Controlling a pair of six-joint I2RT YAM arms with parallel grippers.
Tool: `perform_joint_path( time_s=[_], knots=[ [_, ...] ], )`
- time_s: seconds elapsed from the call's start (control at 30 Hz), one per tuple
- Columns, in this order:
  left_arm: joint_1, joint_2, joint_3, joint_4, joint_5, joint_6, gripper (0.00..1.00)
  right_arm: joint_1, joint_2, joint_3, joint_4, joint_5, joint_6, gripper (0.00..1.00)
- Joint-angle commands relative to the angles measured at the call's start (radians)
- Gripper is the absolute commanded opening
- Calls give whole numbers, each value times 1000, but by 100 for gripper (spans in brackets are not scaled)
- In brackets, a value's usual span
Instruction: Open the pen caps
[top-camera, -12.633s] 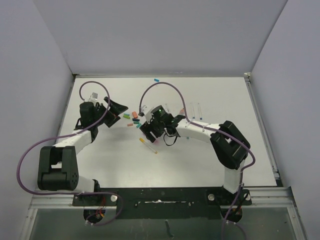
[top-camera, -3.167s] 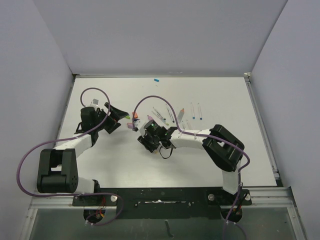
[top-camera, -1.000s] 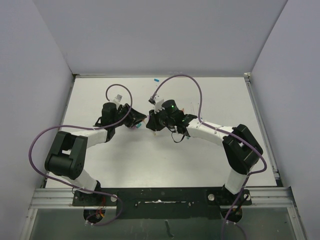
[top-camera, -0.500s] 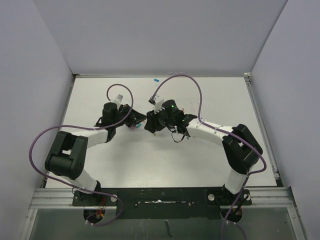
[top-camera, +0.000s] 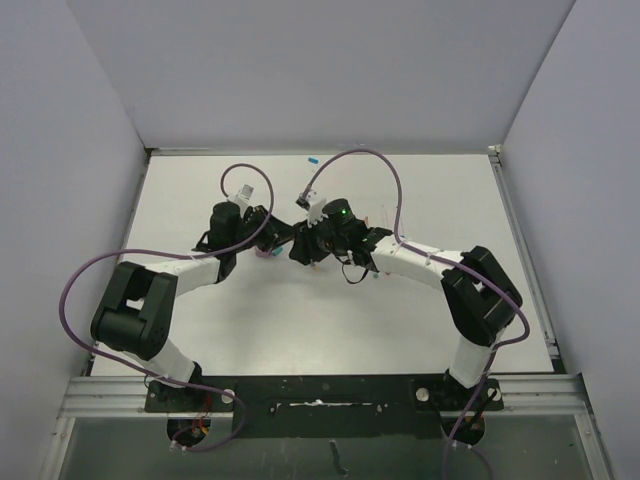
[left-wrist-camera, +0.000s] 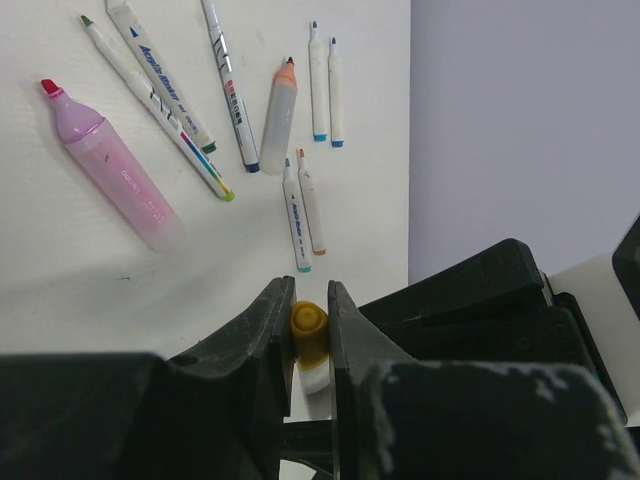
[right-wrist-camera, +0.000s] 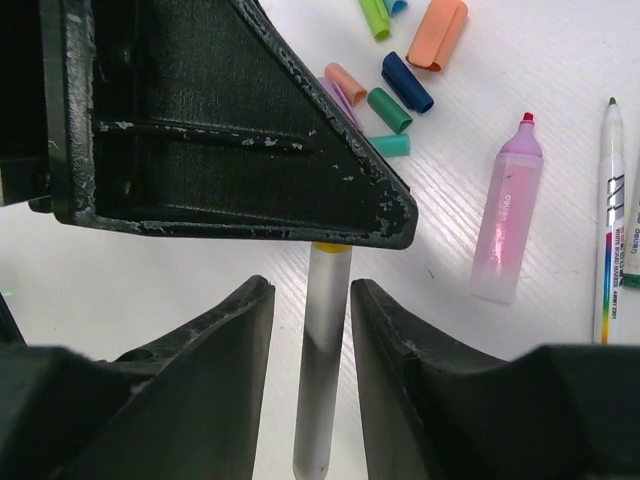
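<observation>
My left gripper (left-wrist-camera: 310, 300) is shut on the yellow pen cap (left-wrist-camera: 308, 330) of a pen, whose white barrel (right-wrist-camera: 322, 350) sticks out toward the right arm. My right gripper (right-wrist-camera: 312, 300) stands open around that barrel, with a narrow gap on each side. In the top view the left gripper (top-camera: 283, 240) and the right gripper (top-camera: 303, 247) meet tip to tip at mid-table. Several loose caps (right-wrist-camera: 400, 85) lie together on the table. Uncapped pens (left-wrist-camera: 230, 90), a lilac highlighter (left-wrist-camera: 110, 165) and a salmon-orange one (left-wrist-camera: 280, 115) lie beyond.
One blue cap (top-camera: 313, 159) lies alone near the table's far edge. Purple cables (top-camera: 365, 160) loop above both wrists. Grey walls (top-camera: 90, 150) close in the table on the left, back and right.
The left gripper has closed on the yellow cap and edged toward the right one. The right gripper's jaws have drawn closer around the barrel.
</observation>
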Motion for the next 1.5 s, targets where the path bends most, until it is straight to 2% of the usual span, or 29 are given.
perform_joint_path(
  time_s=[0.0,0.17,0.27,0.3,0.53,0.7,0.97,1.23,1.47],
  knots=[
    [-10,8,60,42,12,23,0,-9,-7,39,25,-15,-2,34],
    [-13,9,62,41,12,31,0,-13,-8,37,29,-16,3,17],
    [-14,3,64,22,2,54,0,-14,-15,34,30,-16,7,2],
    [-14,0,65,9,-4,65,0,-15,-17,32,27,-17,8,0],
    [2,2,98,-37,-47,106,0,-15,-33,6,-5,-33,4,0],
    [37,21,196,-97,-60,140,0,-16,-70,-59,-34,-42,3,0],
    [122,95,323,-100,-48,130,0,-16,-179,-204,-31,-24,24,0],
    [153,116,329,-118,-39,137,0,-17,-232,-229,-60,54,6,0],
    [163,85,216,-211,-38,191,0,-23,-198,-153,-150,177,-81,0]
  ],
)
